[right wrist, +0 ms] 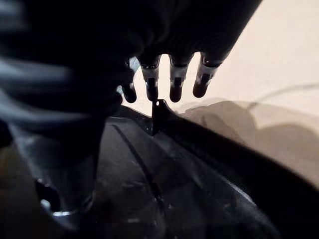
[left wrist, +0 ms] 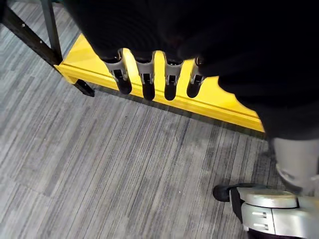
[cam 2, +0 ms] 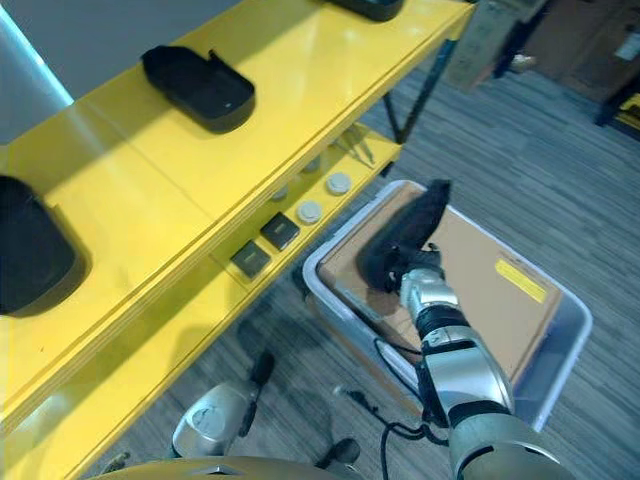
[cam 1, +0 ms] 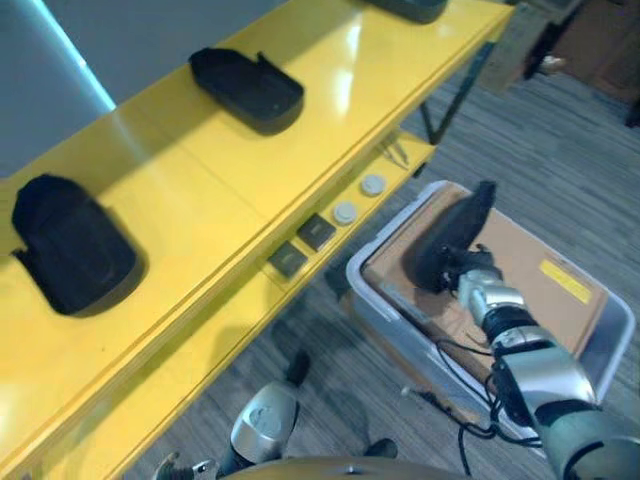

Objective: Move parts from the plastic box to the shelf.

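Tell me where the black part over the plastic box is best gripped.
By its lower rim, from the box side: the black part stands tilted on edge, its thin wall low and exposed. The right hand already grips there.

On the yellow shelf point(cam 1: 300, 150), bare room lies between the black moulded part at nine o'clock point(cam 1: 70, 258) and the second black moulded part at eleven point(cam 1: 247, 88). Four small pieces point(cam 1: 330, 225) crowd the lower shelf edge.

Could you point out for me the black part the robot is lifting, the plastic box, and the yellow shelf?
black part point(cam 1: 455, 232): left eye view, middle of its dark shell, above the right hand.
plastic box point(cam 1: 612, 345): left eye view, its pale rim on the far side.
yellow shelf point(cam 1: 250, 160): left eye view, bare top surface between two parts.
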`<state>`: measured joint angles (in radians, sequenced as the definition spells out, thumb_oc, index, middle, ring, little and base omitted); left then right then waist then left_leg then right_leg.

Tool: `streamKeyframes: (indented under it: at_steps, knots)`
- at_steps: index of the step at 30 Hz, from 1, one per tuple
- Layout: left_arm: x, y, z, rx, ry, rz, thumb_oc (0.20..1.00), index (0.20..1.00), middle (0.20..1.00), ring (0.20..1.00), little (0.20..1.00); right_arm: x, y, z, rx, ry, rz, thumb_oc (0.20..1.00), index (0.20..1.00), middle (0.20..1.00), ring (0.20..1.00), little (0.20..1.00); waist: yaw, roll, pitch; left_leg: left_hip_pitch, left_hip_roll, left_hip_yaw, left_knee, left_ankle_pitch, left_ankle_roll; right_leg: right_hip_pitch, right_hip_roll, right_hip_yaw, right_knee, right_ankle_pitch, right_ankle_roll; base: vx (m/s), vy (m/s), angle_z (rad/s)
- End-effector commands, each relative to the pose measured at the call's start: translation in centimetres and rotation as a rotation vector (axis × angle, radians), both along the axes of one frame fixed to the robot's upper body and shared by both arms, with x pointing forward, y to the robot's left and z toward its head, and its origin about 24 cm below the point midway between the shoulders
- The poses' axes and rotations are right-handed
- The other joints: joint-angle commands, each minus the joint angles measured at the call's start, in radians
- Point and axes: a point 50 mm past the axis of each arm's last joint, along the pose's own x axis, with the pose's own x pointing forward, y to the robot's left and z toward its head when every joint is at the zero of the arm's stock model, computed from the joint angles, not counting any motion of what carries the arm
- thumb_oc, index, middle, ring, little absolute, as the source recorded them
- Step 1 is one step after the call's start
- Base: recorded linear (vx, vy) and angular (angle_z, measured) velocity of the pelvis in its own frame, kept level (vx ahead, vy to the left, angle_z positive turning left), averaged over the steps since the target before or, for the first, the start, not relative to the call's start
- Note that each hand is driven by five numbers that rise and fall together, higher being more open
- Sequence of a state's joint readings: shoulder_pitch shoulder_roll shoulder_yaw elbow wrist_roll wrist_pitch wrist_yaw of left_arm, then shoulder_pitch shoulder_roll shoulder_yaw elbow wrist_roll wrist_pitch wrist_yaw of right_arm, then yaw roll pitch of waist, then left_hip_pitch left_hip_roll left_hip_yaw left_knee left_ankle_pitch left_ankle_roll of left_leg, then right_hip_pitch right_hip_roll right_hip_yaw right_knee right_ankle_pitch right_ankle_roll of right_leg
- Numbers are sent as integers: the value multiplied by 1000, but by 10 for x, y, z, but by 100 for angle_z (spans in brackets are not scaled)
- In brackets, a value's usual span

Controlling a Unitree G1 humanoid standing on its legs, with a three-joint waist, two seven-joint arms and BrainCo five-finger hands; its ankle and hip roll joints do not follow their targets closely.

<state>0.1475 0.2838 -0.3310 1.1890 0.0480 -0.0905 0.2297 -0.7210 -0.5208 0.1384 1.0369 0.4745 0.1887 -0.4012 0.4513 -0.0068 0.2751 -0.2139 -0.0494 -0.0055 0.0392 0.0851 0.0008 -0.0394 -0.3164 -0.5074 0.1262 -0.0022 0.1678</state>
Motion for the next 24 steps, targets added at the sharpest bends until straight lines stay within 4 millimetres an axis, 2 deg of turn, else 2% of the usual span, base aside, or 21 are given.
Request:
streamKeyframes:
  at_steps: [1, 8, 13, 15, 24]
  knots:
    - [-7, 10, 2, 14, 22, -27, 1000, 1000, 1000, 1000, 1000, -8, -9, 3, -88, -29, 19, 1000, 1000, 1000, 1000, 1000, -9, 29, -53, 23, 65, -47, -17, -77, -28, -64, -47, 66, 90, -46, 25, -13, 56, 12]
    - [-6, 14, 4, 5, -2, 0, 1000, 1000, 1000, 1000, 1000, -16, -27, 8, -118, -33, 15, 1000, 1000, 1000, 1000, 1000, -11, 9, -41, 28, 62, -47, -10, -81, -27, -49, -35, 71, 90, -52, 32, 32, -14, 4]
    - [-9, 18, 5, 14, -2, 5, 1000, 1000, 1000, 1000, 1000, -17, -29, 13, -134, -45, 35, 1000, 1000, 1000, 1000, 1000, -21, 0, -41, 43, 63, -39, -18, -80, -26, -37, -23, 79, 84, -57, 35, 13, -40, -2]
    - [-12, 19, 6, 17, 2, 8, 1000, 1000, 1000, 1000, 1000, -19, -30, 15, -144, -44, 39, 1000, 1000, 1000, 1000, 1000, -25, 2, -41, 36, 63, -30, -16, -61, -20, -38, -20, 69, 75, -36, 28, -54, -5, 1]
    - [-28, 28, 9, 32, 16, 40, 1000, 1000, 1000, 1000, 1000, -49, -56, 1, -162, 11, -18, 1000, 1000, 1000, 1000, 1000, -65, -10, -56, 68, 82, 14, -20, -68, -24, -15, 5, 95, 60, -42, 32, 28, -36, -7]
